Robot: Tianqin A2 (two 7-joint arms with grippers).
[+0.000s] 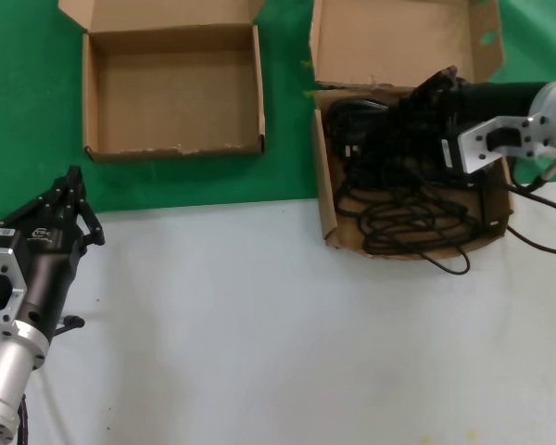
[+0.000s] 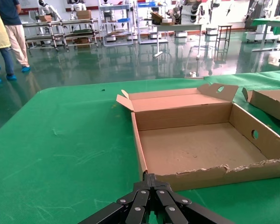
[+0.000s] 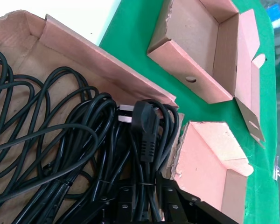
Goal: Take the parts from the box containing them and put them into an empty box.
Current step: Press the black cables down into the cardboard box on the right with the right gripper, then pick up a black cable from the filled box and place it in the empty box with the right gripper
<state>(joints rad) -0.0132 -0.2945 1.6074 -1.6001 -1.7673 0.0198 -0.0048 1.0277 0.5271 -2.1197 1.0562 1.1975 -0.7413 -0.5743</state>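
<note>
My left gripper (image 1: 71, 188) waits nearest me, low at my left over the pale table (image 1: 259, 324), with its black fingers drawn together to a point and nothing between them. From its wrist camera the closed tips (image 2: 150, 183) aim at the ragged front rim of the empty box (image 2: 210, 173), which sits just ahead on the green cloth (image 2: 60, 149).

Farther out on my right, the box containing them (image 1: 326, 199) straddles the line where cloth meets table, its tall back flap lying folded open on the cloth. The parts (image 1: 412, 218) fill it in a loose black tangle, and one loop spills over the front wall onto the table.

My right gripper (image 1: 435, 93) reaches down into the back of that box among the cords. In its wrist view, the fingers (image 3: 126, 205) sit on either side of a bundled cord whose plug (image 3: 144, 128) stands just above them; whether they are clamped on it I cannot tell.
</note>
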